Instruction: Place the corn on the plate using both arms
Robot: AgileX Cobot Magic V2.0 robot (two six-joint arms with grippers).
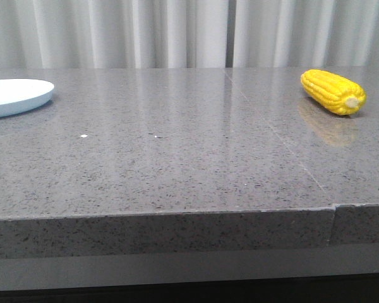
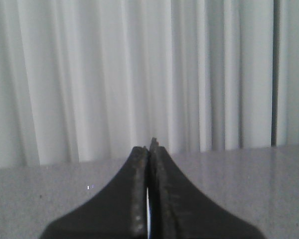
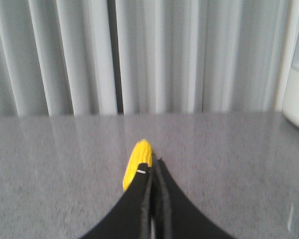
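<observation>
The yellow corn [image 1: 333, 91] lies on the grey table at the far right, pale stub end toward the front. The pale blue-white plate [image 1: 12, 96] sits at the far left, cut by the frame edge. Neither gripper shows in the front view. In the left wrist view my left gripper [image 2: 150, 147] is shut and empty above bare table, facing the curtain. In the right wrist view my right gripper [image 3: 153, 162] is shut and empty; the corn [image 3: 137, 162] lies on the table beyond its fingertips, partly hidden by the fingers.
The grey speckled table [image 1: 177, 158] has a seam running front to back right of centre and a front edge near the camera. White curtains hang behind it. A white object [image 3: 298, 94] stands at the edge of the right wrist view.
</observation>
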